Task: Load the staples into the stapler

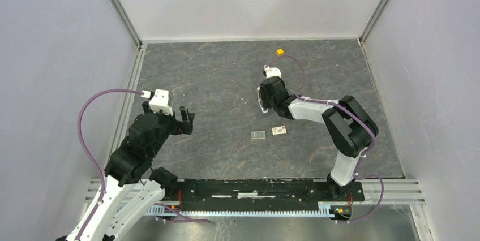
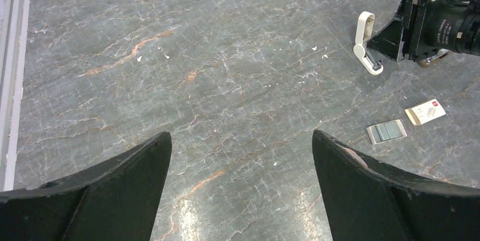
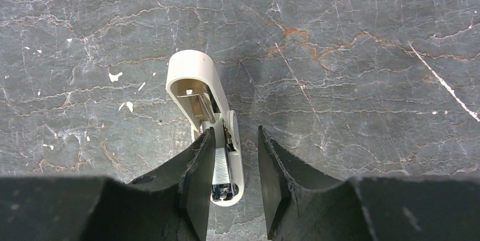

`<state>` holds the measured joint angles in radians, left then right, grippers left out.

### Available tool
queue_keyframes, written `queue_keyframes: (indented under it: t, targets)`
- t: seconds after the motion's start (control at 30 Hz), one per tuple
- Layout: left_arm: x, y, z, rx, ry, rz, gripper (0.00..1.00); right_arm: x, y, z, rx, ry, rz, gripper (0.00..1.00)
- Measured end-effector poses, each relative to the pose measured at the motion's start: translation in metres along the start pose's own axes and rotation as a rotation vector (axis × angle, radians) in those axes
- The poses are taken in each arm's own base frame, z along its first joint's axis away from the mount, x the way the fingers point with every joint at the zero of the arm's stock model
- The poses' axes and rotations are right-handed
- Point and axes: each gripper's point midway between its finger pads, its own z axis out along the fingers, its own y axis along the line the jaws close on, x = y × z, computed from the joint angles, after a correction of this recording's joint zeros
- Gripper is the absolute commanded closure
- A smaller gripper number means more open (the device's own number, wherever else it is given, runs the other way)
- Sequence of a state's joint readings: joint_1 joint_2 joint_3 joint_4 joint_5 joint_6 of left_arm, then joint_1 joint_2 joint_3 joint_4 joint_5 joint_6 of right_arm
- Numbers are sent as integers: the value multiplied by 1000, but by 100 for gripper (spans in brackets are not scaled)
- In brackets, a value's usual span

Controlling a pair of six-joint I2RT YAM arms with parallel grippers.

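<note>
The dark, veined surface (image 1: 215, 82) spreads under both my arms. My left arm (image 1: 141, 139) is folded back over the near left part, and my right arm (image 1: 339, 122) reaches out toward the middle. My left end effector (image 2: 240, 134) is spread as wide as it goes and holds nothing, with only bare stone below it. My right end effector (image 3: 236, 138) is partly open, low over the stapler (image 3: 195, 74). One finger (image 3: 198, 173) overlaps the stapler's side, and a strip of stone shows before the other. The stapler lies hinged open near the middle, its metal channel showing. Nearer my bases lies a pale card (image 2: 425, 112). The staples (image 2: 386, 132) lie flat just beside it. A small orange bit (image 1: 279, 52) sits near the far edge.
</note>
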<state>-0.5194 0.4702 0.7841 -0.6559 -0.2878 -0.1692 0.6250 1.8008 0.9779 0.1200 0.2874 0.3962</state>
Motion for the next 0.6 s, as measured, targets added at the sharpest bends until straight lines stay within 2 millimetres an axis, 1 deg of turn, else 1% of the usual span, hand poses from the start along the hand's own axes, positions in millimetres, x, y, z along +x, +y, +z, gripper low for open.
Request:
queue_keyframes:
  t: [0.33,0.6]
  targets:
    - [0,0,0,0,0,0,0,2,2,0,-21,-13,17,62]
    - [0,0,0,0,0,0,0,11,1,-4,-31,7,25,62]
